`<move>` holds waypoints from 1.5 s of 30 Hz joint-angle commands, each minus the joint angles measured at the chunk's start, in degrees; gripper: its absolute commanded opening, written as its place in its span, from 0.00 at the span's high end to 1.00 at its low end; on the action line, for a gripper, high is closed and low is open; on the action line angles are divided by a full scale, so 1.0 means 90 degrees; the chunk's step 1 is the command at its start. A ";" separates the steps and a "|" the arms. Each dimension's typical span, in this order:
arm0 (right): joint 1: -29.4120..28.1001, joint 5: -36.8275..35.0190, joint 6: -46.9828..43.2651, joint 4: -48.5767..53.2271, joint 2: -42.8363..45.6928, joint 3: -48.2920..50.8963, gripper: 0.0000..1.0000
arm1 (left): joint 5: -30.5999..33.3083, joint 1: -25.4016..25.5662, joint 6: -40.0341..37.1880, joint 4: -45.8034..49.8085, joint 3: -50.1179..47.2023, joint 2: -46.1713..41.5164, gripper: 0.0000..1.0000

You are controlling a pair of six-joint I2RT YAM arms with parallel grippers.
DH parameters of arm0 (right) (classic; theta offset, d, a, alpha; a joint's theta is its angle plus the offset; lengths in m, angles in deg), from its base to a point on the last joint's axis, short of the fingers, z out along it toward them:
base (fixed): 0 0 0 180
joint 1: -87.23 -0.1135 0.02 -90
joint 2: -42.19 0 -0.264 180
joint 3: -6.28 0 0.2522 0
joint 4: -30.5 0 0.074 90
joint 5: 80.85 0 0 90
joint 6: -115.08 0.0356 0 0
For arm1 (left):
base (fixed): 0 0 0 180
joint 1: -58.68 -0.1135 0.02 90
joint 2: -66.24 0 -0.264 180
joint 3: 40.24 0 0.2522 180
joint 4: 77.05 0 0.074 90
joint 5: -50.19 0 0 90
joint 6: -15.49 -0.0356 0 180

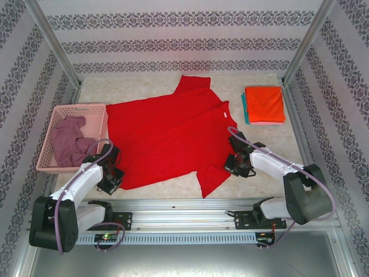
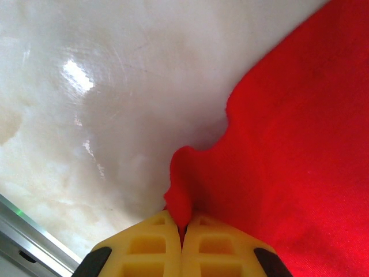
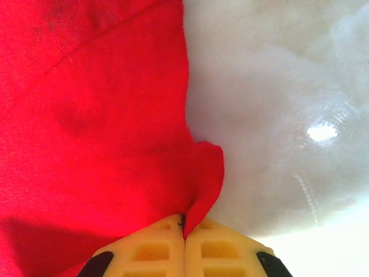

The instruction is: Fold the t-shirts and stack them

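Red t-shirt (image 1: 167, 138) lies spread flat mid-frame in the top view. Its collar is toward the right and one sleeve points to the top of the frame.

Left gripper (image 1: 113, 176) is at the shirt's lower-left edge. It's closed tight on a pinch of red cloth. In the left wrist view the yellow fingers (image 2: 144, 245) meet, with a fold of cloth standing up between them.

Right gripper (image 1: 237, 161) is at the shirt's right edge, just below the collar. It's also clamped on the red t-shirt. In the right wrist view a flap of the cloth edge is caught between its fingers (image 3: 153, 248).

Bare table (image 1: 259, 179) shows beside both pinches.

Orange t-shirt (image 1: 265, 104) is folded at upper right, on top of the teal t-shirt (image 1: 244, 111), of which only an edge shows.

Mauve t-shirt (image 1: 69, 141) is crumpled inside the pink basket (image 1: 57, 111) at the left, just beside the red shirt's edge.
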 commanded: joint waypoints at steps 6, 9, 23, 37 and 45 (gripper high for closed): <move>-0.0226 -0.0714 0.0023 0.0257 0.0750 -0.0087 1.00 | -0.0021 -0.0091 -0.0048 -0.0043 -0.0007 -0.0273 1.00; -0.0376 -0.0985 0.0086 0.0378 0.1169 -0.0215 1.00 | -0.0037 -0.0101 -0.0058 0.0068 0.0182 -0.0373 1.00; -0.0649 -0.1169 -0.0309 0.0124 0.0423 -0.2288 1.00 | -0.0863 -0.0881 -0.0205 -0.0446 0.0787 -0.0041 1.00; -0.0563 -0.0982 -0.1211 0.0009 -0.1226 -0.4078 1.00 | -0.1227 -0.1373 -0.0144 -0.0425 0.0831 -0.0056 1.00; -0.0312 -0.0774 -0.1516 0.0009 -0.1783 -0.4766 1.00 | -0.1627 -0.1747 0.0391 -0.0681 0.0278 -0.0519 1.00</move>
